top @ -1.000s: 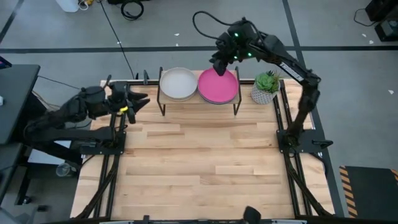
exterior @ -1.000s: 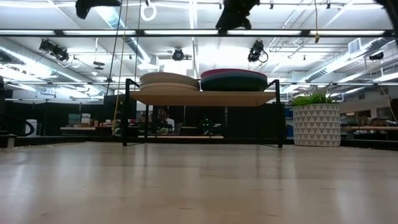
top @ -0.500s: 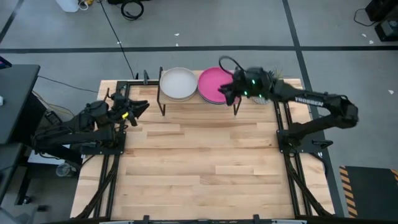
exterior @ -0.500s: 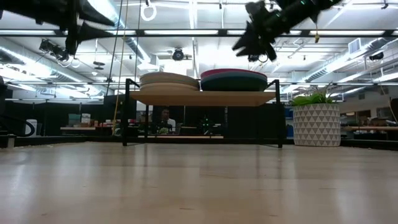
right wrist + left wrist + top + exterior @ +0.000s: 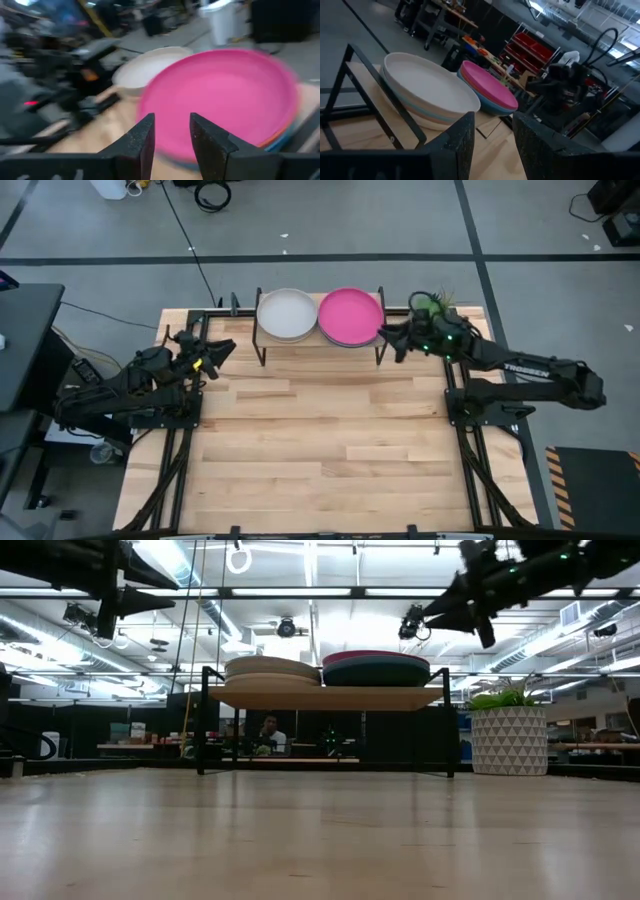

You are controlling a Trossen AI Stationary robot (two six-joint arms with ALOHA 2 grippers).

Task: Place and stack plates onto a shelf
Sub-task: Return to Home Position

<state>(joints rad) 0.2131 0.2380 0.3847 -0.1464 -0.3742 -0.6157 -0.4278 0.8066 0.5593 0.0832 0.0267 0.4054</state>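
Note:
The shelf (image 5: 325, 697) stands at the table's far edge and bears two stacks of plates. The left stack has a cream-white plate (image 5: 287, 314) on top, the right stack a pink plate (image 5: 350, 316). In the low view both stacks lie flat on the shelf's top. My left gripper (image 5: 224, 349) hovers open to the left of the shelf, with nothing between its fingers (image 5: 465, 135). To the right of the shelf, beside the pink stack (image 5: 225, 95), my right gripper (image 5: 386, 340) hovers open and points at it without touching.
A potted plant (image 5: 430, 306) in a white patterned pot (image 5: 508, 740) stands right of the shelf, under my right arm. The wooden tabletop (image 5: 320, 440) stretches bare toward the near edge. A person (image 5: 266, 733) shows in the room beyond the shelf.
My right gripper has come down from above the pink stack and drawn back toward the table's right edge, tipping from pointing down to nearly level. My left gripper has sunk a little and rolled. Both stay open, and the plates have not moved.

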